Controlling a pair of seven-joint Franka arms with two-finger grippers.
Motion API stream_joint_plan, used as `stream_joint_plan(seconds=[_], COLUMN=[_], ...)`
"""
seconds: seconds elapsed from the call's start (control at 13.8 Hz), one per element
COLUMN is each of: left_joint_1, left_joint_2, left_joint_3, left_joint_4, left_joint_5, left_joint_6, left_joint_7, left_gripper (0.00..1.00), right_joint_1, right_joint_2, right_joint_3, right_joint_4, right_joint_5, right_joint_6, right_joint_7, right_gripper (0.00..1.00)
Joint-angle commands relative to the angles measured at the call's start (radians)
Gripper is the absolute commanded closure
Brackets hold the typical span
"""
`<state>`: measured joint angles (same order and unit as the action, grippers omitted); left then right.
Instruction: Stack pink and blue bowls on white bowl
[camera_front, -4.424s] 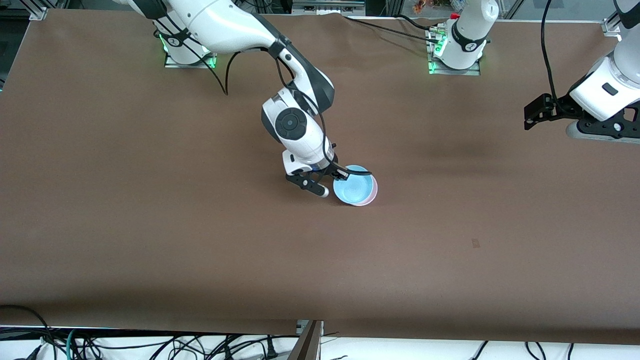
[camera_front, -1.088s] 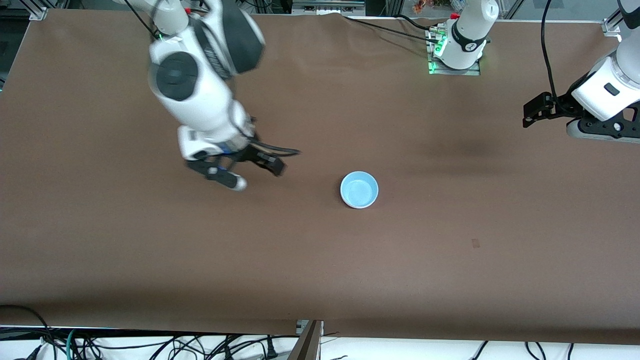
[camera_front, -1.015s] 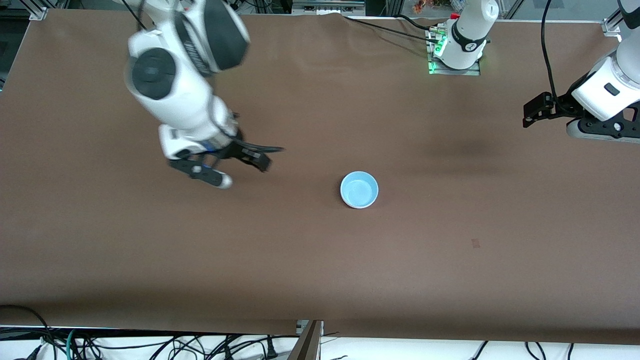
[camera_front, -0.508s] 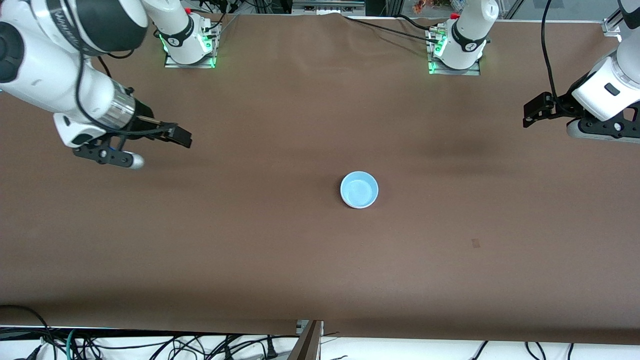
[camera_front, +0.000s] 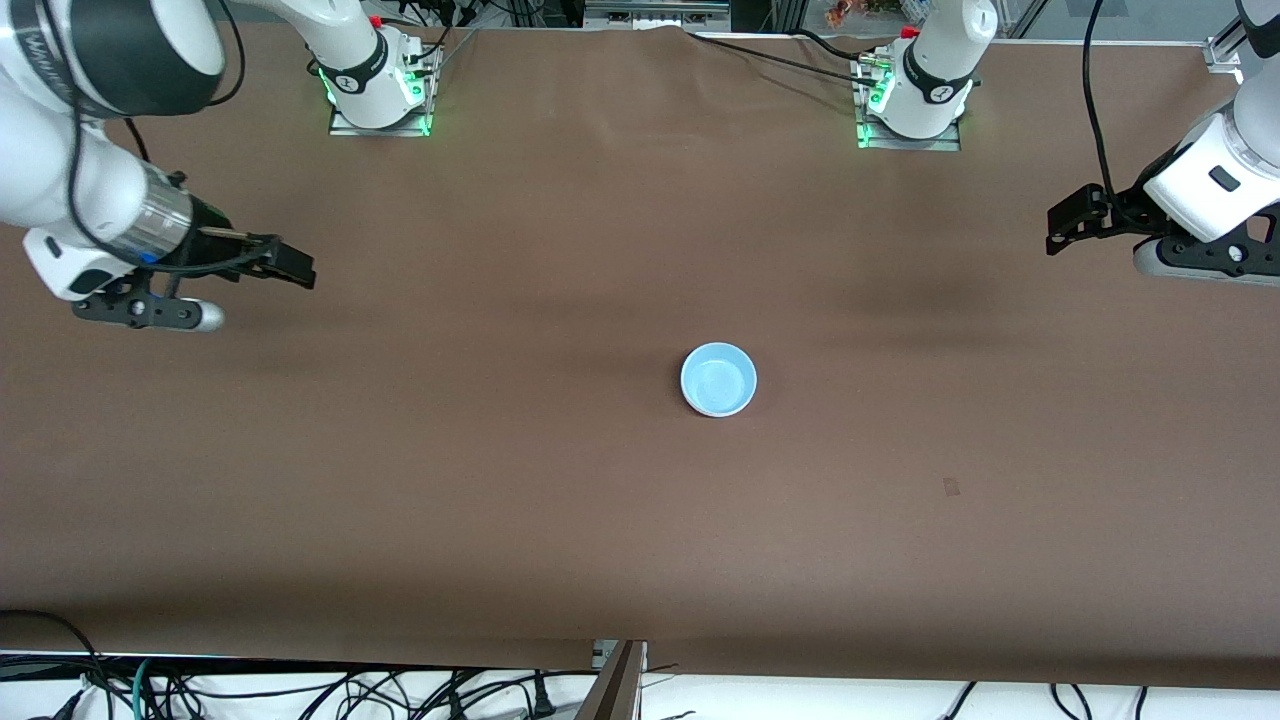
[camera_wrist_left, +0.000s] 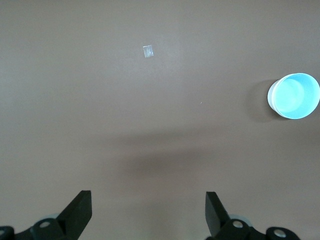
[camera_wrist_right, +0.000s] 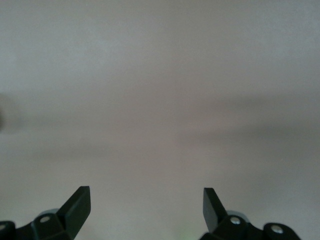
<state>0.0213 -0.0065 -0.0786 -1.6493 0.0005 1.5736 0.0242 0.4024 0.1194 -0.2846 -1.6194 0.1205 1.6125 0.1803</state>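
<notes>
The light blue bowl (camera_front: 718, 379) sits upright in the middle of the brown table (camera_front: 640, 520); it also shows in the left wrist view (camera_wrist_left: 295, 95). From above it covers whatever is under it, so the pink bowl and the white bowl are hidden. My right gripper (camera_front: 290, 270) is open and empty, up over the table at the right arm's end, well away from the bowl; its wrist view (camera_wrist_right: 146, 207) shows only bare table. My left gripper (camera_front: 1065, 225) is open and empty, waiting over the left arm's end (camera_wrist_left: 148, 210).
A small pale mark (camera_front: 951, 486) lies on the table nearer to the front camera than the bowl, toward the left arm's end; it shows in the left wrist view (camera_wrist_left: 148, 51). Cables hang below the table's front edge.
My right gripper let go of the blue bowl, which settled onto the pink one, and drew back to the right arm's end of the table. The left arm has barely moved.
</notes>
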Motion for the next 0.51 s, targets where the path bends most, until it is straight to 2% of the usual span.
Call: stream_joint_plan(seconds=[0.0,0.15,0.29,0.44], left_joint_1=[0.002,0.002,0.000,0.000], left_joint_2=[0.010,0.010,0.010,0.010], left_joint_3=[0.003,0.003,0.003,0.002], left_joint_4=[0.026,0.026,0.026,0.026], left_joint_5=[-0.016,-0.016,-0.016,-0.016], left_joint_6=[-0.020,-0.018,-0.018,-0.020], left_joint_7=[0.014,0.013,0.014,0.014], left_gripper=[0.00,0.00,0.00,0.00], right_joint_1=[-0.218,-0.293,-0.397,-0.415], right_joint_2=[-0.093,-0.174,-0.195,-0.185], right_joint_3=[0.256,0.318,0.422,0.438], right_joint_4=[-0.081,-0.175,-0.201,-0.191], right_joint_5=[-0.079,-0.097,-0.100,-0.104], right_joint_6=[0.017,0.055,0.063,0.054], right_joint_7=[-0.053,-0.125,-0.153,-0.157], right_gripper=[0.01,0.01,0.01,0.01])
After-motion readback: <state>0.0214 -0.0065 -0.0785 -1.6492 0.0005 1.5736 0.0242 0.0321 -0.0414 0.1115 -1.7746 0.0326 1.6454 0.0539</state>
